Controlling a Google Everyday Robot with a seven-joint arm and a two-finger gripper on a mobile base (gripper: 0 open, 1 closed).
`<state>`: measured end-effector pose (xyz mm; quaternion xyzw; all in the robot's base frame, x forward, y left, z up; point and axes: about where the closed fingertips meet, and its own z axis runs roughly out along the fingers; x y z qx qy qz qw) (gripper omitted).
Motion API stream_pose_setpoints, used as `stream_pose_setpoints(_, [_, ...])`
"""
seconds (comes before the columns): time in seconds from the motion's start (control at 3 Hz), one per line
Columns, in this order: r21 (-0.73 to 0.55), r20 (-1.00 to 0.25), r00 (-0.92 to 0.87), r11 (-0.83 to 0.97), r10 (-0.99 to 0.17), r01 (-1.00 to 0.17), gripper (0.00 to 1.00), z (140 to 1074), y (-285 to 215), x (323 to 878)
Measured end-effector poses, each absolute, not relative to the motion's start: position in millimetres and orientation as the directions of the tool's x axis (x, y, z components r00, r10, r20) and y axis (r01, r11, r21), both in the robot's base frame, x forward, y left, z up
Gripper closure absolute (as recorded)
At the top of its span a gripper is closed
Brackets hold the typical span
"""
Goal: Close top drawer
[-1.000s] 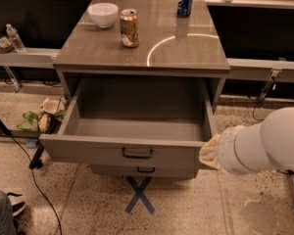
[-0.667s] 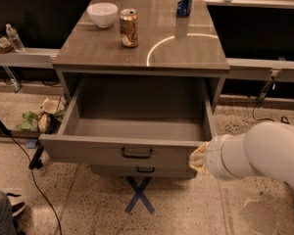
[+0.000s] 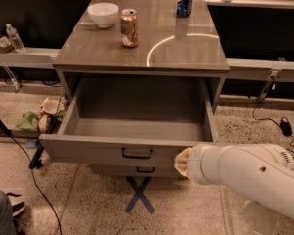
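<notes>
The top drawer (image 3: 95, 152) of the grey-brown cabinet stands pulled far out, and its deep box (image 3: 137, 129) is empty. Its dark loop handle (image 3: 137, 153) sits at the centre of the flat front. My white arm (image 3: 250, 173) reaches in from the lower right. My gripper (image 3: 182, 161) is at the arm's tan end, against the right part of the drawer front, just right of the handle. A lower drawer's handle (image 3: 146, 170) shows below.
On the cabinet top (image 3: 186, 53) stand a white bowl (image 3: 103, 13), a brown can (image 3: 129, 27) and a blue can (image 3: 185, 0). A blue X (image 3: 138, 195) marks the floor in front. Bags (image 3: 44, 119) and cables lie at the left, a plug (image 3: 286, 126) at the right.
My arm has moved left, bringing the gripper from beside the drawer's right corner onto the drawer front near the handle. The drawer has stayed open.
</notes>
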<state>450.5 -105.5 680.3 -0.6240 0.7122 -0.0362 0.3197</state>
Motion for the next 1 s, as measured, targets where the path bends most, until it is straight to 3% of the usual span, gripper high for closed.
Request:
stream_pose_setpoints(0.33, [-0.558,-0.358,0.044,0.176,-0.933,-0.811,1.00,668,-111,468])
stream_pose_setpoints(1.0, [-0.635,-0.353,0.102,0.158,-0.930,-0.756,1.00,665,-117,505])
